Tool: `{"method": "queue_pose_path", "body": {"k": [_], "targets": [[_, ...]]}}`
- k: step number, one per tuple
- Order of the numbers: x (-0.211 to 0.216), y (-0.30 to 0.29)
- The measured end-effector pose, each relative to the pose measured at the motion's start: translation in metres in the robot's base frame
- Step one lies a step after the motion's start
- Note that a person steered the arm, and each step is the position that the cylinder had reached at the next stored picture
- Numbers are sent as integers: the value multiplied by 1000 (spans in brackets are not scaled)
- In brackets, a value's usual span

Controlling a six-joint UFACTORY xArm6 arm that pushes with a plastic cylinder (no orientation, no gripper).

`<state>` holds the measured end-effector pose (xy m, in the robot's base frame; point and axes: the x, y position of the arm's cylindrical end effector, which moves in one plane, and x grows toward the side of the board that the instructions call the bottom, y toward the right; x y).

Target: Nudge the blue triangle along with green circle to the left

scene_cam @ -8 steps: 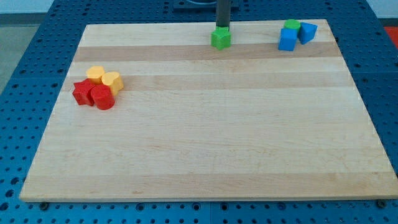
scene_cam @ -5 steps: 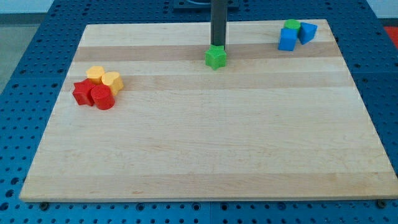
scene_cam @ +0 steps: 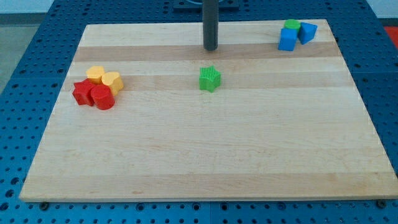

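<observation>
Wooden board (scene_cam: pixel 205 143) on a blue perforated bench fills the view, its far edge at the view's top.

Blue triangle (scene_cam: pixel 307 32) lies in the board's top-right corner. Its long axis and the way its apex points are hard to read at this size; it seems to taper toward the view's right. Green circle (scene_cam: pixel 291 25) sits just beside it, on the view's left and slightly farther back, touching or nearly touching; only its top face shows, since a blue cube-like block (scene_cam: pixel 287 39) stands in front of its lower part. That blue block also touches the triangle's left side.

My tip (scene_cam: pixel 211 48) rests on the board near the top centre, well apart from that cluster, to its left. I carry no jaws: only a straight dark rod, its upper end cut off by the view's top.

A green star-shaped block (scene_cam: pixel 209 79) lies below my tip, apart from it.

At the view's left, two yellow blocks (scene_cam: pixel 104 78) and two red blocks (scene_cam: pixel 93 94) huddle together, touching; their exact shapes are unclear.
</observation>
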<state>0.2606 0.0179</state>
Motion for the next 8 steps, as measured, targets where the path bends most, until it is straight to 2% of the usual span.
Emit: {"method": "queue_pose_path", "body": {"k": [2,4,5,7,8], "targets": [[-67,87],[-70,215],[-68,260],[-25,262],[-17,254]]}}
